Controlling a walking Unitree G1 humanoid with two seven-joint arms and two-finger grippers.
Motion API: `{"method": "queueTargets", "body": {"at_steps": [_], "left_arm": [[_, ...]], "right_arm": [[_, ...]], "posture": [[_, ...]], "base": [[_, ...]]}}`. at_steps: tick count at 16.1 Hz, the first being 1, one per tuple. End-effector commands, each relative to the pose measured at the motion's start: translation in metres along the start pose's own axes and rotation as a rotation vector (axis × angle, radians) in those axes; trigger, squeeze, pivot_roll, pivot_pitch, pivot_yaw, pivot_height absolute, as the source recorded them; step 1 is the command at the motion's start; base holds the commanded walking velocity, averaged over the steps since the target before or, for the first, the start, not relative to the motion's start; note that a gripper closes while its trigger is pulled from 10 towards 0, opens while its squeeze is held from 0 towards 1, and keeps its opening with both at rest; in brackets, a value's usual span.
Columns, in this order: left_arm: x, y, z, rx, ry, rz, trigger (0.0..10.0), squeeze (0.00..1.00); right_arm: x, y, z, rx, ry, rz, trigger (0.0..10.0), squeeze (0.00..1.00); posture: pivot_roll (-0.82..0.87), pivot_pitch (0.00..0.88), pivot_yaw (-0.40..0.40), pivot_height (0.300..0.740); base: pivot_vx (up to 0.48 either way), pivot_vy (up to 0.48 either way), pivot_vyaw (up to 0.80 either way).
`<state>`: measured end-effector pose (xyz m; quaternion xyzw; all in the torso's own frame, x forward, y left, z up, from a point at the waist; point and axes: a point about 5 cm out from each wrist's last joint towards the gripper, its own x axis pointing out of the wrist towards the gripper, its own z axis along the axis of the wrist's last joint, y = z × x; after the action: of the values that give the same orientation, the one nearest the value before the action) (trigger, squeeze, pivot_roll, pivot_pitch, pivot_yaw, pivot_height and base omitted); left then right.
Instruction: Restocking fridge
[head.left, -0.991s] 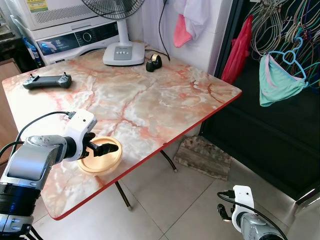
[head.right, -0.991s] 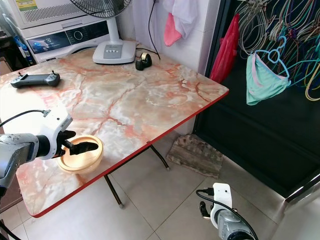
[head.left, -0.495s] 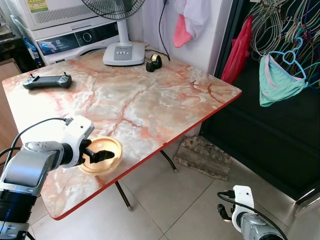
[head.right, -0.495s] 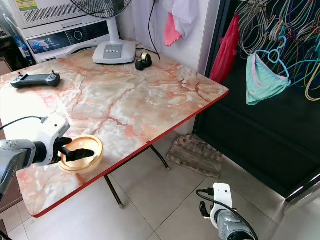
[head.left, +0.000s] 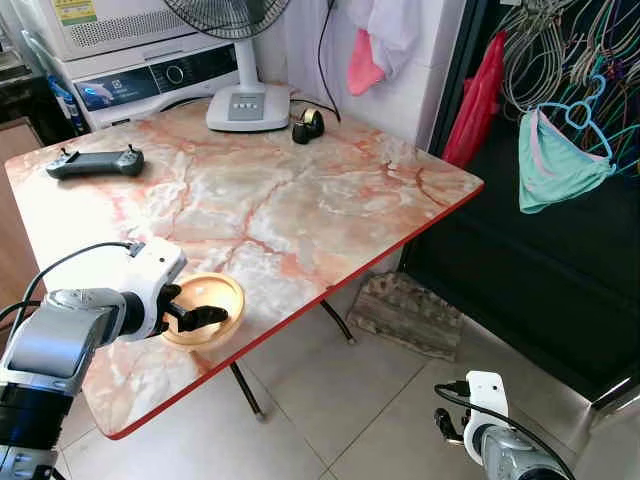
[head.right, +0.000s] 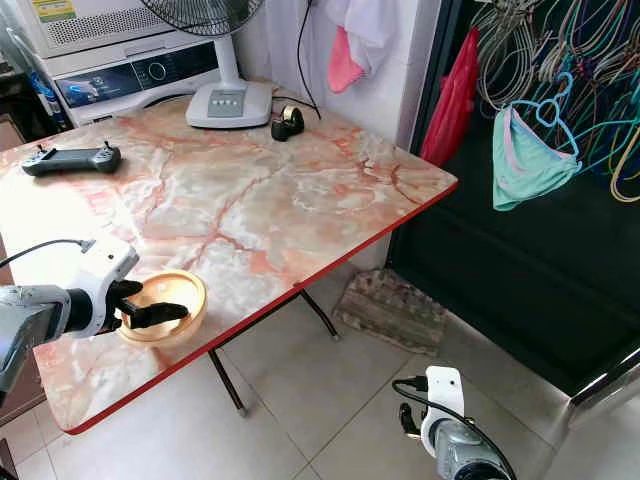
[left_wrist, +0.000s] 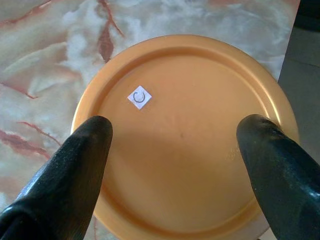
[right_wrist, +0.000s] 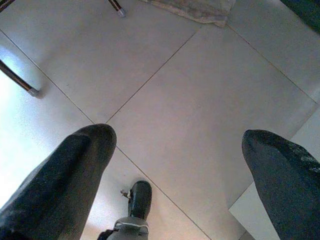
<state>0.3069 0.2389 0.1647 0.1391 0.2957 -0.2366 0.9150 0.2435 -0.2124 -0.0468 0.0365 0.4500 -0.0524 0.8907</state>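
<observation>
The left tool (left_wrist: 175, 150) hovers spread just above the orange plate (left_wrist: 185, 135) near the surface (head.left: 300, 190) edge, fingers straddling it for a likely grasp, while the right tool (right_wrist: 185, 165) hangs spread over the floor.

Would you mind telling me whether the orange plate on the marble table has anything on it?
Empty: the orange plate shows bare except a small sticker.

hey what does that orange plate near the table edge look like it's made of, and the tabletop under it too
The orange plate looks like plastic, perhaps melamine: one even matte colour, soft moulded rim, small paper sticker inside. The left pincer hangs open over it. The tabletop shows pink and red marble veining with a glossy sheen, but its thin red edge strip suggests a printed laminate rather than stone; I can't be sure.
</observation>
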Motion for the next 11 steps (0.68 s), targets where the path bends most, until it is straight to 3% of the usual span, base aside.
{"method": "queueTargets", "body": {"at_steps": [1,5,7,11], "left_arm": [[0.002,-0.002,-0.003,0.009,0.016,-0.009,10.0,0.0],[0.003,-0.001,-0.007,0.028,0.03,-0.017,10.0,0.0],[-0.002,0.01,-0.013,0.077,0.044,-0.02,10.0,0.0],[-0.005,0.019,-0.017,0.09,0.056,-0.009,10.0,0.0]], "right_arm": [[0.0,0.0,0.001,0.005,0.007,-0.001,10.0,0.0],[0.0,0.0,0.001,0.007,0.008,-0.001,10.0,0.0],[0.0,-0.001,0.001,0.006,0.01,0.0,10.0,0.0],[0.0,-0.002,0.001,0.005,0.01,-0.001,10.0,0.0]], "posture": [[0.13,0.0,-0.004,0.74],[0.13,0.0,-0.003,0.74],[0.13,0.0,-0.005,0.74],[0.12,0.0,-0.01,0.74]], "base": [[0.0,0.0,0.0],[0.0,0.0,0.0],[0.0,0.0,0.0],[0.0,0.0,0.0]]}}
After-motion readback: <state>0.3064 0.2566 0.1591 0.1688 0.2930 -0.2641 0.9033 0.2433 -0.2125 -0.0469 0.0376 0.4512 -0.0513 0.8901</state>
